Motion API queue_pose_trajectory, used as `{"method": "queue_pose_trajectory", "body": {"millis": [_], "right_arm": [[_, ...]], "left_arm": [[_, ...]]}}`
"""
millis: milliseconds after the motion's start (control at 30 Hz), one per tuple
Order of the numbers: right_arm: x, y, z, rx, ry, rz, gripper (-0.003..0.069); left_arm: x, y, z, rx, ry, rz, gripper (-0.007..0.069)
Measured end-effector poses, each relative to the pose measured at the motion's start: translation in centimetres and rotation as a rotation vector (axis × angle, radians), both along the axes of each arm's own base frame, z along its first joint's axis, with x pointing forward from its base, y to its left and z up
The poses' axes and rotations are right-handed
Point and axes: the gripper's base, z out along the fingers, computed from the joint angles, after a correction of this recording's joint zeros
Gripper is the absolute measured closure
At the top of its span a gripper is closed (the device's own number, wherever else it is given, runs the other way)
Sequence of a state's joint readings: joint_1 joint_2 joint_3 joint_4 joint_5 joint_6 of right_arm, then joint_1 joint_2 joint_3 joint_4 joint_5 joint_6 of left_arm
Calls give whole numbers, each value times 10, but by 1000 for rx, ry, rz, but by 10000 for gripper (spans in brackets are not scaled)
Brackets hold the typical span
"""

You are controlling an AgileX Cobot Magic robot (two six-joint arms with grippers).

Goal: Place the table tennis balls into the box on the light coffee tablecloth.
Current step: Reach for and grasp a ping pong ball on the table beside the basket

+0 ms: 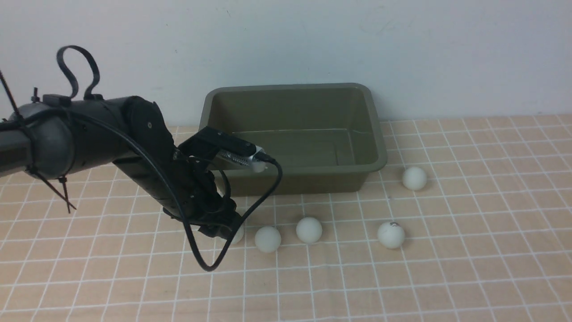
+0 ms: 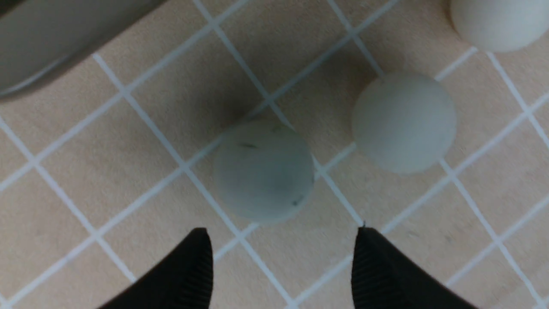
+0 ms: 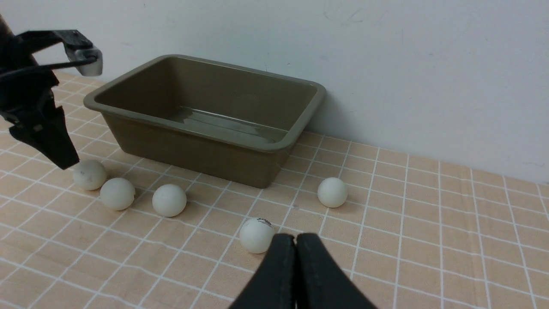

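Observation:
Several white table tennis balls lie on the light coffee tablecloth (image 1: 447,277) in front of the olive-green box (image 1: 313,180), which holds nothing. My left gripper (image 2: 281,234) hangs open just above the leftmost ball (image 2: 263,171), and its two black fingertips (image 2: 197,257) stand apart short of that ball, touching nothing. In the front view this ball (image 1: 238,234) is half hidden behind the left gripper (image 1: 221,228). Two more balls (image 1: 267,239) (image 1: 309,230) lie in a row to its right. My right gripper (image 3: 296,237) is shut and empty, high above the table and far from a marked ball (image 3: 256,235).
Another ball (image 1: 414,178) rests by the box's front right corner. The marked ball (image 1: 391,235) lies alone at the front right. A white wall stands right behind the box. The left arm's black cable (image 1: 232,241) loops down over the cloth.

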State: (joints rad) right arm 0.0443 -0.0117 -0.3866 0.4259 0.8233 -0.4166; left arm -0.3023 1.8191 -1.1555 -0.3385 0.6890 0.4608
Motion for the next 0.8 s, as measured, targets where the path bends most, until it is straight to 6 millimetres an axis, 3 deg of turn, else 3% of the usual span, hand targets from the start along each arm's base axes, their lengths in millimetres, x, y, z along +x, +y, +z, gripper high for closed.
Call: {"method": "queue_pose_trajectory", "body": {"millis": [200,533,667,800], "right_arm": [[0,0,0,0,0,0,677],[0,0,0,-1,0,-1,677],[0,0,0,-4,0,-2,677],[0,0,0,-5,0,-2,677]], "left_arm": [[11,-3,-26,0,-10,11,262],[13,-8,-33,-23,-4,5,309],[6,-9,-13,-35,13,-40,309],[0,-13,53,-114,-97,-96,309]]}}
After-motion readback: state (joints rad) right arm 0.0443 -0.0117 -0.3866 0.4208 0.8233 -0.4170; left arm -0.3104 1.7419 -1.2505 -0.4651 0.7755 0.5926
